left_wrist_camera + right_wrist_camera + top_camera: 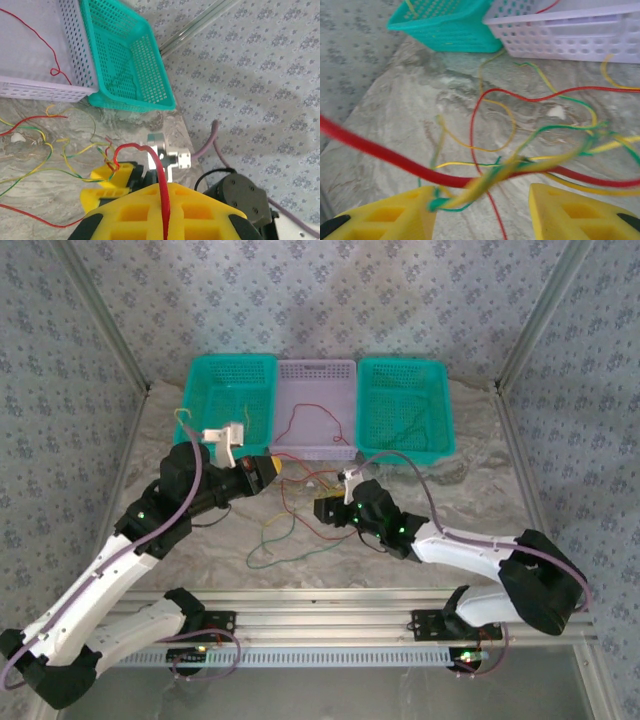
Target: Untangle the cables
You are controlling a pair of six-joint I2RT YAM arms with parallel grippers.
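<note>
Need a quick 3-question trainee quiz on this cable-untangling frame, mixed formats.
1. True or false: the left gripper is shut on a red cable.
2. The loose red wire lies in a basket of which colour? A lavender; B teal; C white.
3. Fill in: on the right gripper, the jaws stand ____.
Key: 1 true; 2 A, the lavender basket; 3 open.

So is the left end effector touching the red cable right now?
Touching. The left wrist view shows the red cable pinched between the closed fingers of the left end effector.
</note>
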